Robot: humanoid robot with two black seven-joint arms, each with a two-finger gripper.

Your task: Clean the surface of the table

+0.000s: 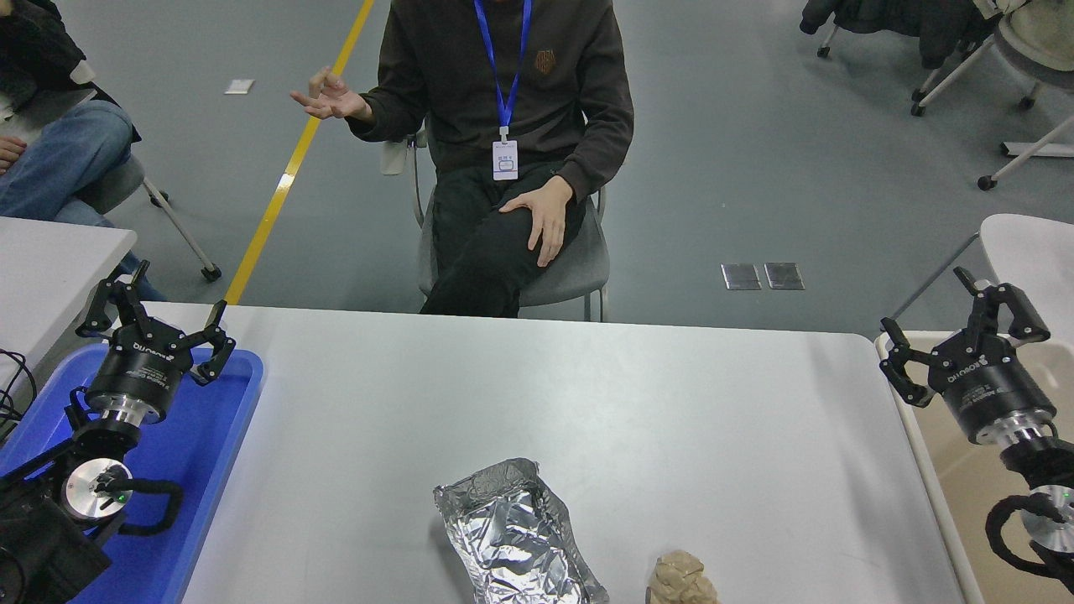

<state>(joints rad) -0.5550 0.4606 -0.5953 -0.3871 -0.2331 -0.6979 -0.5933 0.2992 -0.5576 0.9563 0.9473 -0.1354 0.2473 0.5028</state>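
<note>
Blue plastic of a tray (214, 436) lay under the left gripper (155, 315), which was parked with its fingers spread wide and nothing between them. Just to that gripper's right began the desk (587, 386), the surface to be cleaned: a broad grey-white top whose long axis ran left to right across the view, its short axis running away toward a seated person (503, 126) on the far side. Nearer the robot than either gripper, and roughly midway between them, a crumpled foil sheet (512, 533) lay on the desk, its length slanting from far-left to near-right. Just to the foil's right sat a small beige wad (681, 579), cut by the picture's lower edge. The right gripper (965, 323) hovered just past the desk's right end with its fingers wide and empty, a beige bin (998, 503) directly beneath and behind it. To do the step well, that gripper would probably need to swing left and toward the robot, come down over the wad or the foil, and turn its wrist so its fingers close across the narrow dimension.
</note>
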